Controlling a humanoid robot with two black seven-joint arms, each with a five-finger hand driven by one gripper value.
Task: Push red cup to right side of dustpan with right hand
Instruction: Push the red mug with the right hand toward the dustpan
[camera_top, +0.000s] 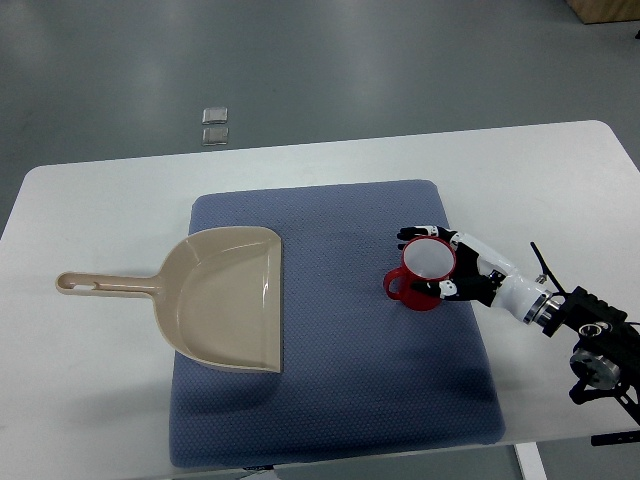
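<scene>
A red cup (424, 273) with a white inside stands upright on the blue mat (340, 330), right of centre, its handle pointing left. The beige dustpan (225, 296) lies on the mat's left part, its handle (105, 285) reaching left over the white table. My right hand (447, 262) comes in from the lower right edge and sits against the cup's right side. Its black and white fingers (420, 234) curve around the cup's far rim, and its thumb rests at the near side. Whether it grips or only touches the cup is unclear. A wide gap of mat separates cup and dustpan.
The white table (90, 200) carries the mat. Two small clear pads (215, 125) lie on the grey floor beyond the table's far edge. The right arm's wrist hardware (595, 345) hangs over the table's right edge.
</scene>
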